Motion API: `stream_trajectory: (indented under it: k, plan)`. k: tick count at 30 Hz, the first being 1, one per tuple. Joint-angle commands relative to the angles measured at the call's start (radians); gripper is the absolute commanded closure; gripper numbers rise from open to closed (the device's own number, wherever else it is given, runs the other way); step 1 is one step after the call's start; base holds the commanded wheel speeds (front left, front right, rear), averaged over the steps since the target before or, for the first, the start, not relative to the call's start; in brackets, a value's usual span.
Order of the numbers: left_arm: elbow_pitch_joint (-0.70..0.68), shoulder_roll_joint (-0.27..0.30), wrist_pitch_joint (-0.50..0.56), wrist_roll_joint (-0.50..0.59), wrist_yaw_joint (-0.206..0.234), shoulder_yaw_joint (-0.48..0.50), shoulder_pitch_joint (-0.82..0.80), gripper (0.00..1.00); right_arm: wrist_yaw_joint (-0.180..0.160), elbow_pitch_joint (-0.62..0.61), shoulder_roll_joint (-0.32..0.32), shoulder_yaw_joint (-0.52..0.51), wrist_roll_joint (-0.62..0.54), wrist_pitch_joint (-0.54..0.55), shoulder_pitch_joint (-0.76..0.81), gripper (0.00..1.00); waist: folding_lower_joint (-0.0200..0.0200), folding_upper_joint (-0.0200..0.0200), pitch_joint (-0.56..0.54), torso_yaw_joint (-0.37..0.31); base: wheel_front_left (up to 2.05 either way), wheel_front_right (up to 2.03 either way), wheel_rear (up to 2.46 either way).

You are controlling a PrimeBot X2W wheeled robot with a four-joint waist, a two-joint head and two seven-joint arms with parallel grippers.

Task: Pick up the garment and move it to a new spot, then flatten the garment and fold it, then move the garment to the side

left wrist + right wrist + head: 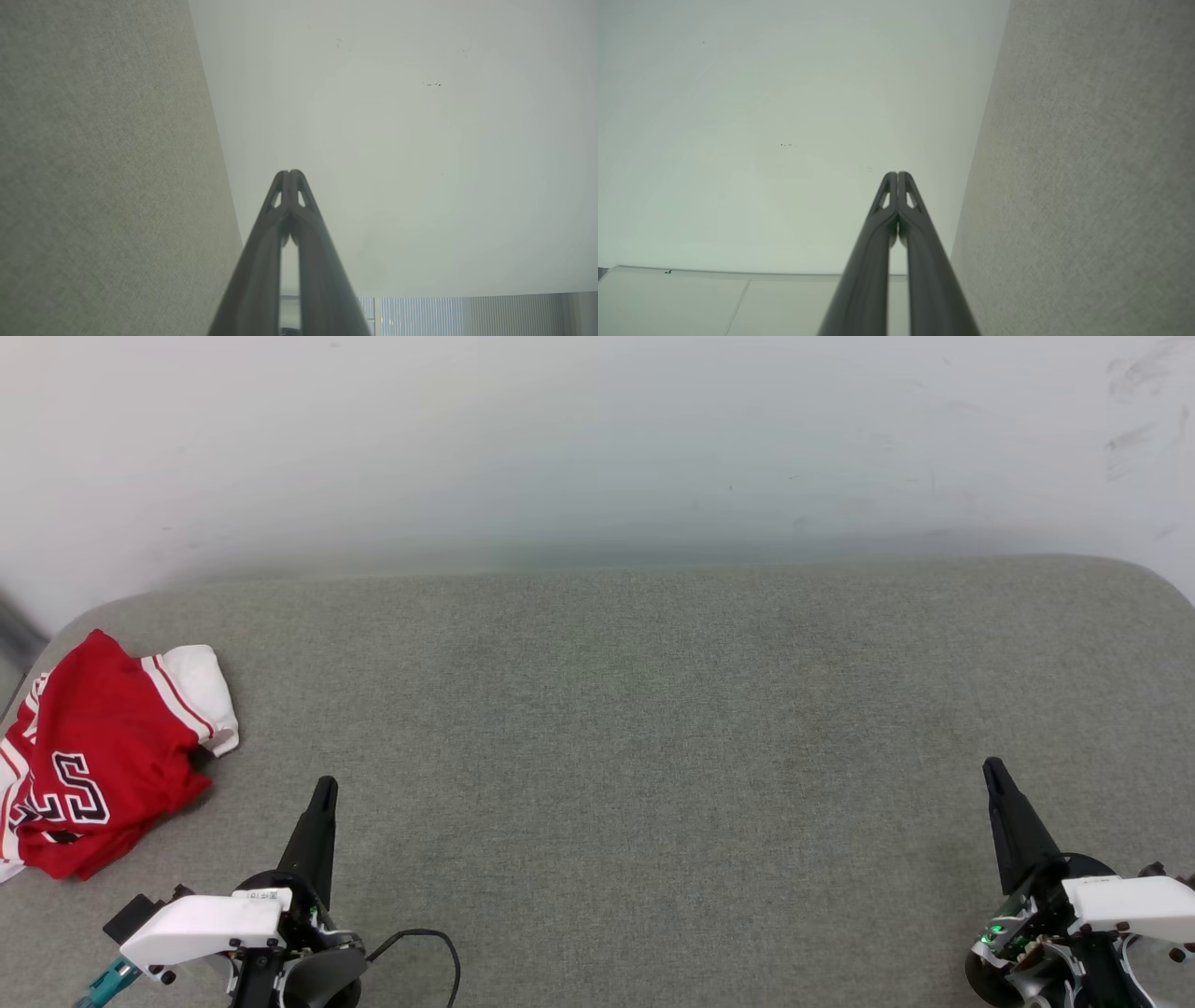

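Red jersey (103,765) crumpled at the far-left edge of grey fabric surface (607,756); long axis roughly 12-to-6 o'clock. It lies at 9 o'clock from left gripper (324,789), near. Right gripper (992,770) is well apart. Both fully closed, holding nothing. Judgement: the left arm should pick.

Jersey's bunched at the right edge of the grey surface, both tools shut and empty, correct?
No: the jersey lies bunched at the left edge of the grey surface, per the head view. The left tool and right tool are shut and empty.
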Motion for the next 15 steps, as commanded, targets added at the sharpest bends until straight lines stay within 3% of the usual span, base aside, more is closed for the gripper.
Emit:
stream_trajectory:
  k: [1,15]
  plan:
    - [0.000,-0.001,0.001,0.001,-0.002,0.002,-0.009,1.00,0.000,0.000,0.004,0.000,-0.004,0.001,-0.013,1.00,0.0000,0.0000,0.000,0.000,0.00,0.00,0.00]
    - [0.000,-0.001,0.001,0.001,-0.002,0.002,-0.009,1.00,0.000,0.000,0.004,0.000,-0.004,0.001,-0.013,1.00,0.0000,0.0000,0.000,0.000,0.00,0.00,0.00]
